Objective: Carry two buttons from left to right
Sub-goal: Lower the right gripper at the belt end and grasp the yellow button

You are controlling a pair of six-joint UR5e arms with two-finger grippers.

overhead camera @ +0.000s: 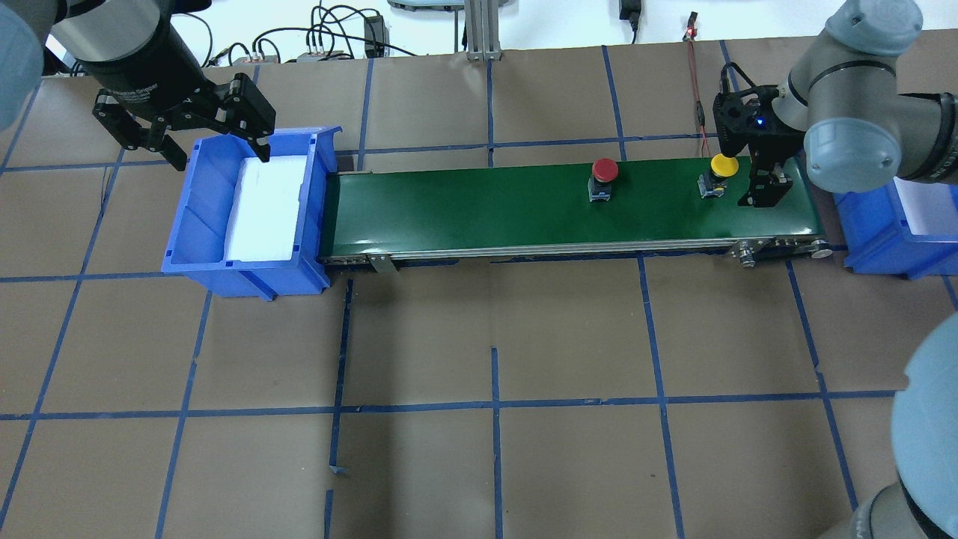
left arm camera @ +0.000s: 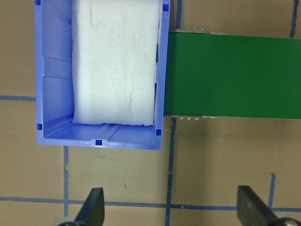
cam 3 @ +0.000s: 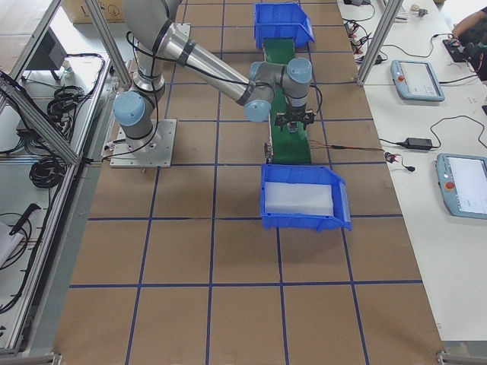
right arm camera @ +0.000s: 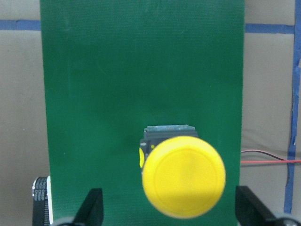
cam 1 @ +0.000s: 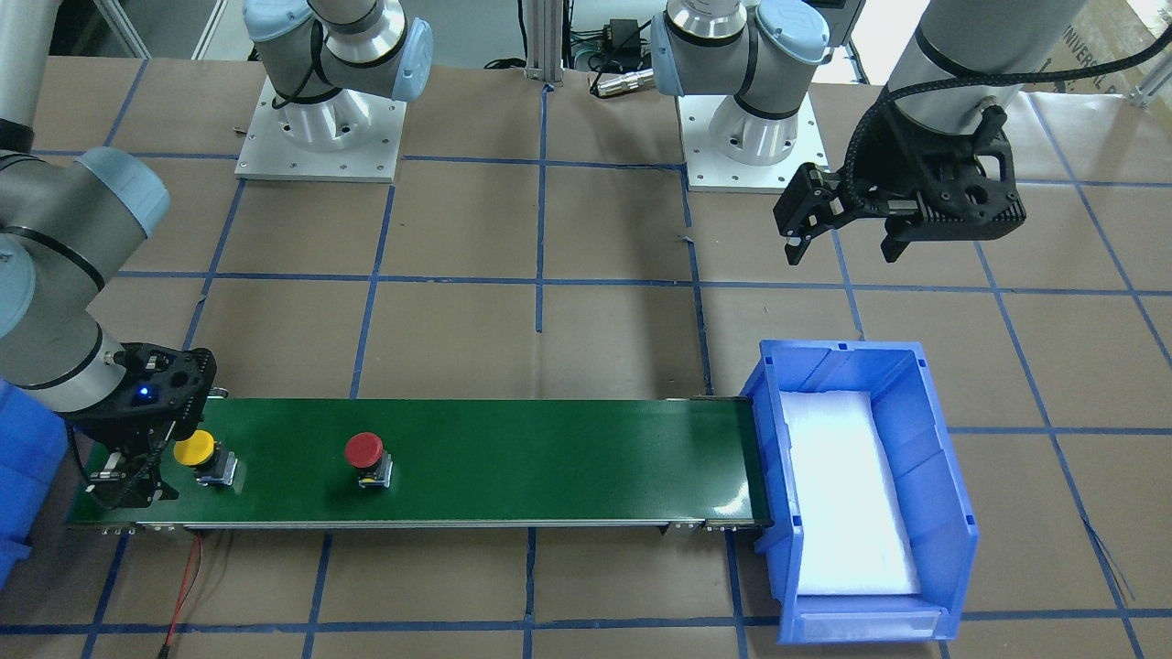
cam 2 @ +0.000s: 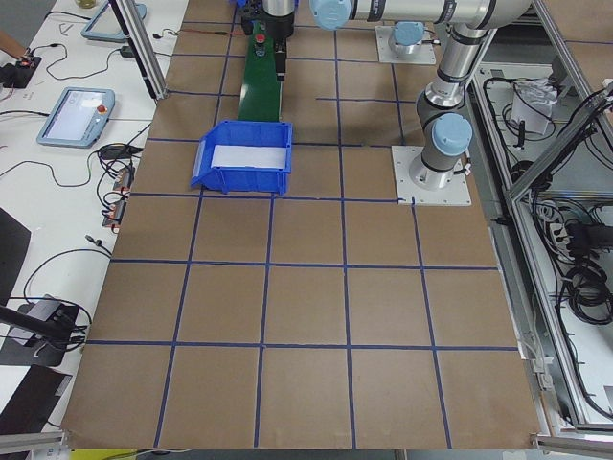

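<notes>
The yellow button (cam 1: 195,449) stands on the green conveyor belt (cam 1: 549,458) near its end by my right arm. It also shows in the overhead view (overhead camera: 723,165) and large in the right wrist view (right arm camera: 183,176). The red button (cam 1: 363,448) stands further along the belt (overhead camera: 605,171). My right gripper (cam 1: 133,476) is open just beside the yellow button, which sits between the spread fingers (right arm camera: 91,209) without touching them. My left gripper (overhead camera: 222,157) is open and empty, above the far edge of the blue bin (overhead camera: 187,224).
The blue bin (cam 1: 943,476) at the belt's other end holds a white foam pad (left arm camera: 115,61). A second blue bin (overhead camera: 876,239) stands behind my right gripper. A red wire (cam 1: 183,586) trails off the belt's end. The table is brown paper with blue tape lines.
</notes>
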